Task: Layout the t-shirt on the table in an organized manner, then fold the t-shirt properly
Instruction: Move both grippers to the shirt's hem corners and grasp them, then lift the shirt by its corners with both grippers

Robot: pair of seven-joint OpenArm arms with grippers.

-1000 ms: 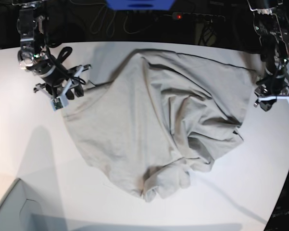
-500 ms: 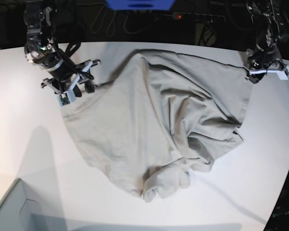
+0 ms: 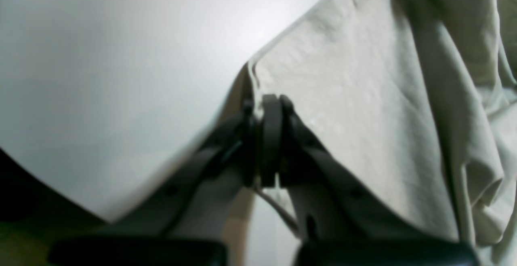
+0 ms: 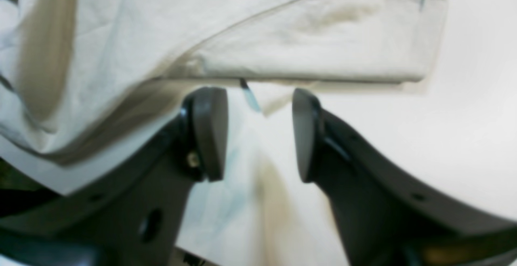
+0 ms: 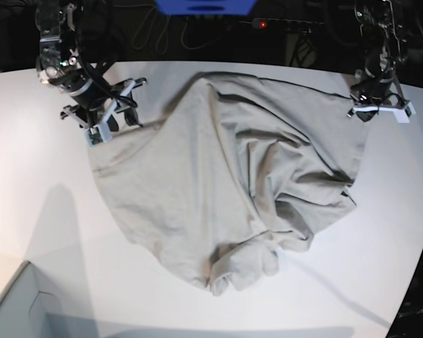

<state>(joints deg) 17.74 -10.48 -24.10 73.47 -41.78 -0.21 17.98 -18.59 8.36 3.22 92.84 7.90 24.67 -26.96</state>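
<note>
The light grey-beige t-shirt (image 5: 225, 183) lies rumpled across the middle of the white table (image 5: 42, 232), bunched toward the front. My left gripper (image 5: 367, 107) is at the shirt's far right corner. In the left wrist view it (image 3: 267, 104) is shut on the hemmed corner of the t-shirt (image 3: 363, 96) just above the table (image 3: 121, 55). My right gripper (image 5: 112, 121) is at the shirt's far left edge. In the right wrist view it (image 4: 258, 132) is open and empty, and the t-shirt's folded hem (image 4: 242, 27) lies just beyond its fingertips. The collar is hidden.
A grey box corner (image 5: 14, 310) sits at the front left. A blue object (image 5: 204, 5) and a power strip with a red light (image 5: 262, 24) lie beyond the table's far edge. The table's curved edge (image 5: 415, 282) runs down the right side.
My left gripper has moved toward the far edge and closed on the shirt's right corner. My right gripper has moved farther back along the shirt's left edge, still open.
</note>
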